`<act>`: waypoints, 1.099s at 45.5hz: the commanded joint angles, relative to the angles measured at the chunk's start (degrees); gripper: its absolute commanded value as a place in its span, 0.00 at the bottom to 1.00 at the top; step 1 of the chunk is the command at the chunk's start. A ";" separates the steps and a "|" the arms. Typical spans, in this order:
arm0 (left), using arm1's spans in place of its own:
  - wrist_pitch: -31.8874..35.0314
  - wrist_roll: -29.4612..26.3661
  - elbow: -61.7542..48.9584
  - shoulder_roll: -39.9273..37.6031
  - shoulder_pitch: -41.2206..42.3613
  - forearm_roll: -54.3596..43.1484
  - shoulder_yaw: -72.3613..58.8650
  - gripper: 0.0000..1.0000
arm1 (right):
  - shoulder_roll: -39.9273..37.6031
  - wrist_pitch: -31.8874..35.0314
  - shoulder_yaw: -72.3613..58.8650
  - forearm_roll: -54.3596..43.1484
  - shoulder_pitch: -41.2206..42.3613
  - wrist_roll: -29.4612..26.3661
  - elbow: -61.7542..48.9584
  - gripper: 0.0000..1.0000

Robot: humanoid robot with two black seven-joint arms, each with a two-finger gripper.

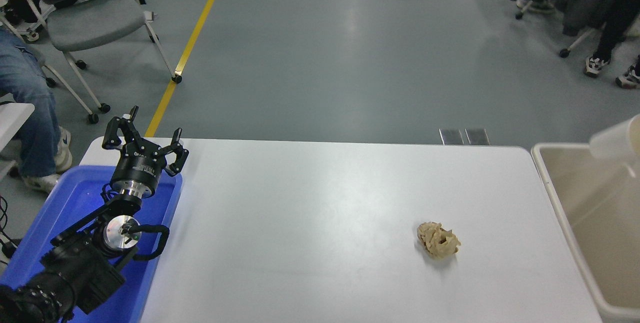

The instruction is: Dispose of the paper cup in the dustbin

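Note:
The white paper cup (616, 141) shows blurred at the right picture edge, over the far part of the beige dustbin (555, 198), which stands at the table's right end. Only part of the cup is in frame. My right gripper is out of view past the right edge, so whether the cup is held cannot be seen. My left gripper (144, 142) is parked at the lower left over the blue tray, its fingers spread and empty.
A crumpled tan paper ball (438, 240) lies on the white table (310, 223) right of centre. A blue tray (70, 213) sits at the table's left end. Chairs and a seated person's legs (25, 93) are at the far left, more chairs at the far right.

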 commanded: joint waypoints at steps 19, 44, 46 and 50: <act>0.00 -0.08 0.00 0.03 0.00 0.09 0.00 1.00 | 25.07 -1.04 1.35 14.17 -20.87 -7.18 -34.31 0.00; 0.00 -0.08 0.00 -0.05 0.00 0.00 0.00 1.00 | 27.89 -4.03 1.43 15.84 -22.46 -9.47 -34.66 0.00; -0.09 0.01 0.00 -0.05 0.00 0.00 0.00 1.00 | 27.89 -4.11 1.43 15.93 -22.46 -9.47 -34.67 0.00; 0.00 0.01 0.00 -0.05 0.00 0.00 0.00 1.00 | 27.89 -4.20 1.52 16.28 -22.46 -9.38 -34.67 0.00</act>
